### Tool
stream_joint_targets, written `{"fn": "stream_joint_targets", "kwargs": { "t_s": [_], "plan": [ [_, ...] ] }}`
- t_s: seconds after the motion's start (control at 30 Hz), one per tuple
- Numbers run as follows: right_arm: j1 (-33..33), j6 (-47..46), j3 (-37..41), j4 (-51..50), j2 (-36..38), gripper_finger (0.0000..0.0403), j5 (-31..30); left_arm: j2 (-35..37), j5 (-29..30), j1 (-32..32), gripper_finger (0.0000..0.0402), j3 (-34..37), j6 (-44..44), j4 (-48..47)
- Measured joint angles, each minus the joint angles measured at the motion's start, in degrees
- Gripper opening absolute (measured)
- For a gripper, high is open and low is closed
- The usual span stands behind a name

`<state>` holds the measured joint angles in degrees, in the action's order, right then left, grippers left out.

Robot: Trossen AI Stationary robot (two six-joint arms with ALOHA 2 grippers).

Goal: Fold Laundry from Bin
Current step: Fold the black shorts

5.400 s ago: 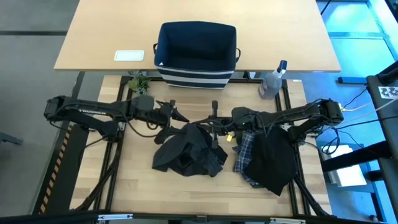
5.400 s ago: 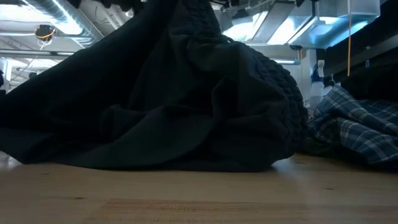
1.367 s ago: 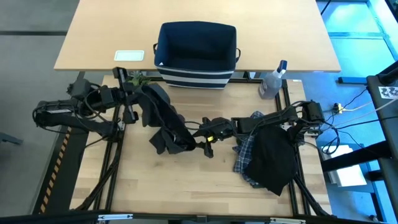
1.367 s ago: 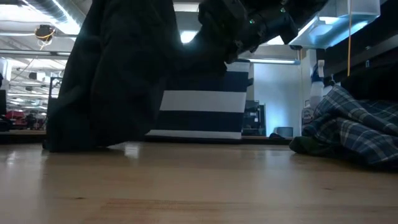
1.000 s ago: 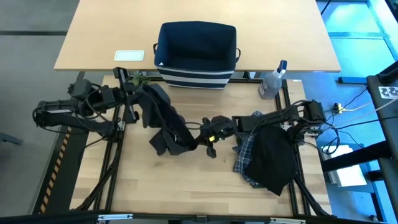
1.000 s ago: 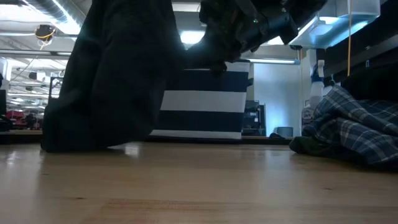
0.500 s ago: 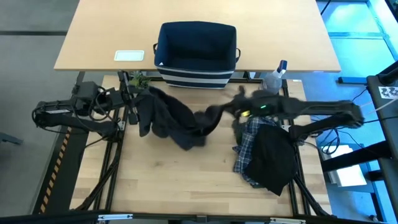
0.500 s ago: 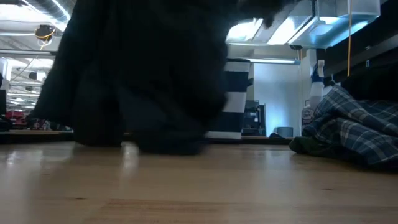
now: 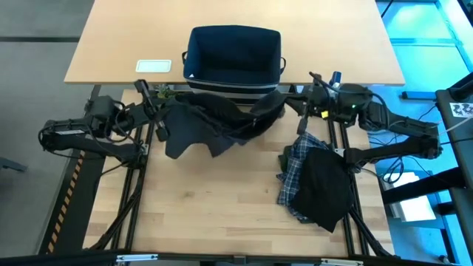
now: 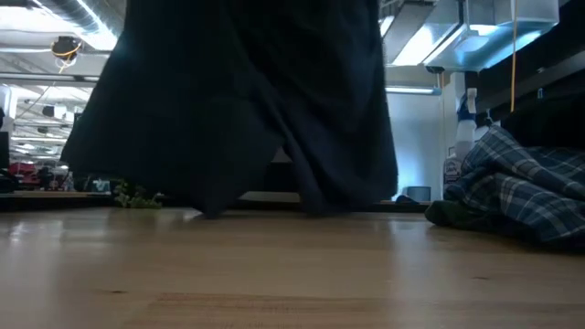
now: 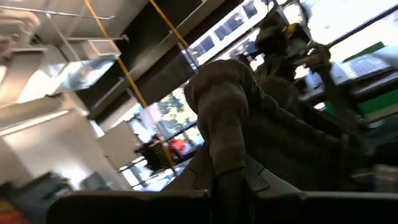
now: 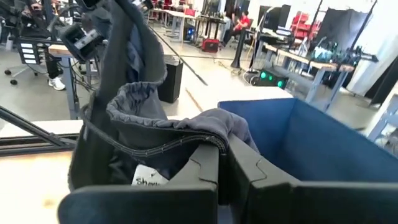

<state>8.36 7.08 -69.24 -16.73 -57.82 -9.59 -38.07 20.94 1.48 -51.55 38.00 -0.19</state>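
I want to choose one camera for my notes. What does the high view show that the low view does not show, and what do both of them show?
Only the high view shows the left gripper and the right gripper, each shut on an end of the dark navy garment, the striped bin and the black garment. Only the low view shows the room's ceiling lights and the gap under the hanging cloth. Both show the navy garment, the plaid shirt and the wooden table.

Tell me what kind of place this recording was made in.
Probably a robotics lab or workshop, not a home. The wooden table sits in a metal frame with cabling, exposed ducts run along the ceiling, and the right wrist view shows a big open floor with workbenches, equipment and seated people.
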Motion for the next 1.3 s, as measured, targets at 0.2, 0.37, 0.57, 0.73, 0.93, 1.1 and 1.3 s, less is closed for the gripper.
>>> {"fn": "stream_joint_targets", "kwargs": {
  "t_s": [0.2,0.37,0.57,0.73,0.93,1.1,1.3],
  "plan": [
    [-0.04,3.97,-7.33,-1.88,-3.47,0.0004,-0.51,-0.3,2.1,0.0,0.0013,0.04,8.52,7.63],
    [-0.04,5.44,-12.03,-5.44,-5.32,0.0004,-1.37,-0.24,1.98,0.0,0.0013,0.04,12.04,10.15],
    [-0.64,4.89,-12.65,-10.83,-5.46,0.0004,-0.75,0.01,-5.53,-0.08,0.0008,0.04,15.03,0.61],
    [-5.09,4.79,-10.59,-10.72,-5.42,0.0004,-1.66,-0.35,-7.14,-1.11,0.0005,0.04,17.64,-2.62],
    [-8.01,7.0,-9.71,-9.9,-5.43,0.0004,-9.03,-0.45,-3.66,-0.99,0.0004,0.04,18.46,-2.67],
    [-7.05,11.03,-9.72,-6.68,-5.11,0.0004,-15.26,-0.46,1.9,0.75,0.0004,0.04,22.09,-1.55],
    [-1.4,11.44,-9.72,-4.4,-5.05,0.0004,-12.79,-0.61,0.19,4.53,0.0004,0.04,25.48,2.57]
  ]
}}
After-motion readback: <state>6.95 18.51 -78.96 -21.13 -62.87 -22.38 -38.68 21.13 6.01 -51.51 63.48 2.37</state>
